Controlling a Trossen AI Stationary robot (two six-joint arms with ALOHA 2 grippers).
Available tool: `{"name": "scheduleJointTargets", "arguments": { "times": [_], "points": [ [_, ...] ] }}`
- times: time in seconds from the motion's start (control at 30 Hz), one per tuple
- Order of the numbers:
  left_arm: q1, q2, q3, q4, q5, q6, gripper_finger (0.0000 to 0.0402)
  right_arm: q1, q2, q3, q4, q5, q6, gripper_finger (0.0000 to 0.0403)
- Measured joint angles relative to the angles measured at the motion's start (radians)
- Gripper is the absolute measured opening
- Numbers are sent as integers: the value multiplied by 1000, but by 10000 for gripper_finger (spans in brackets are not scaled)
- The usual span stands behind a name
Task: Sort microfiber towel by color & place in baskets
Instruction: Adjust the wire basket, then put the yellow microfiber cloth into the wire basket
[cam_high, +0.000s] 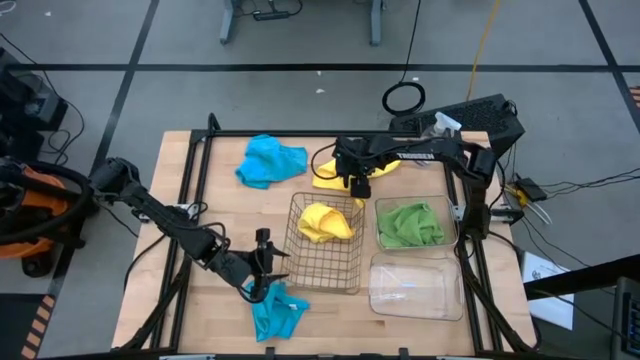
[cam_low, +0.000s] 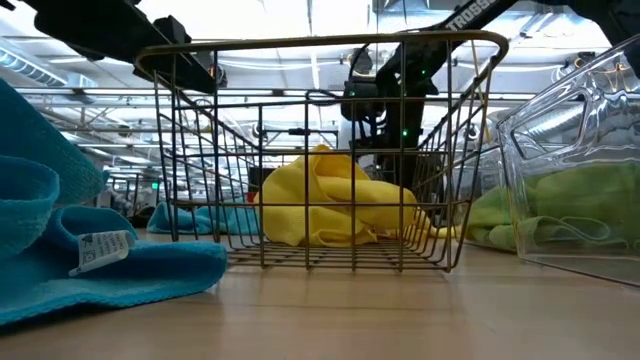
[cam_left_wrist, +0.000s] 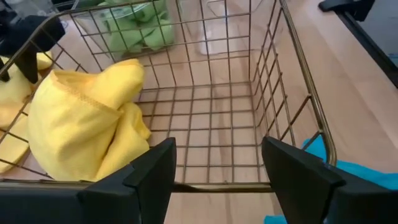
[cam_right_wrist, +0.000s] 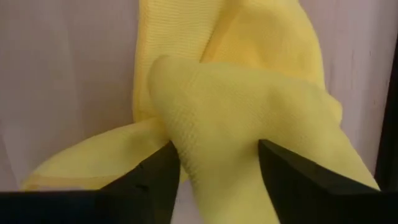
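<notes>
- Nearest me in the low view: a blue towel (cam_low: 60, 255) lies crumpled at the desk's front edge, just outside the wire basket (cam_high: 325, 265). My left tool (cam_high: 262, 262) hovers at the basket's left edge with fingers spread wide, holding nothing.
- Wire basket holds one yellow towel (cam_high: 326, 221), bunched toward its far side.
- Beside it, an empty clear tub (cam_high: 415, 287), probably meant for blue. Behind that, a second tub (cam_high: 415, 205) holds a green towel (cam_high: 410, 225).
- Beyond the basket, my right tool (cam_high: 360, 183) sits over a second yellow towel (cam_right_wrist: 249, 106), fingers parted around a raised fold, not closed on it.
- That towel is spread roughly across the desk, side to side.
- Farthest: another blue towel (cam_high: 270, 160), long axis crosswise too.
- My read: two sorted, three left.
</notes>
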Motion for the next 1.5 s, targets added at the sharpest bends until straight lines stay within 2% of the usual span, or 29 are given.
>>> {"name": "scheduleJointTargets", "arguments": {
  "times": [0.1, 0.3, 0.33, 0.47, 0.63, 0.93, 1.1, 1.27, 1.37, 1.5],
  "points": [
    [-9, 0, 0, 1, 0, 18, 244, -13, 16, 0, -2, 0, 0, 153],
    [-20, 0, 0, 10, 0, 59, 244, -27, 26, 0, -8, -44, 26, 25],
    [-20, 0, 0, 10, 0, 64, 244, -27, 26, 0, -7, -45, 27, 13],
    [-19, 0, 0, 15, -5, 88, 244, -26, 17, 2, -16, -45, 50, 12],
    [-2, 0, 0, 72, -72, 147, 244, -27, -38, 5, -50, -39, 80, 4],
    [111, 0, 0, 218, -102, 235, 244, 26, -293, 6, -108, 2, 190, 1],
    [200, -1, 0, 286, -117, 271, 244, 128, -458, 7, -105, 23, 221, 1],
    [263, 0, 0, 393, -99, 343, 244, 288, -590, 7, -100, 179, 267, 1],
    [282, 0, 0, 484, -71, 402, 244, 399, -638, 7, -69, 242, 269, 0],
    [303, 0, 1, 635, -11, 460, 244, 538, -655, 7, 3, 245, 271, 0]
  ]
}}
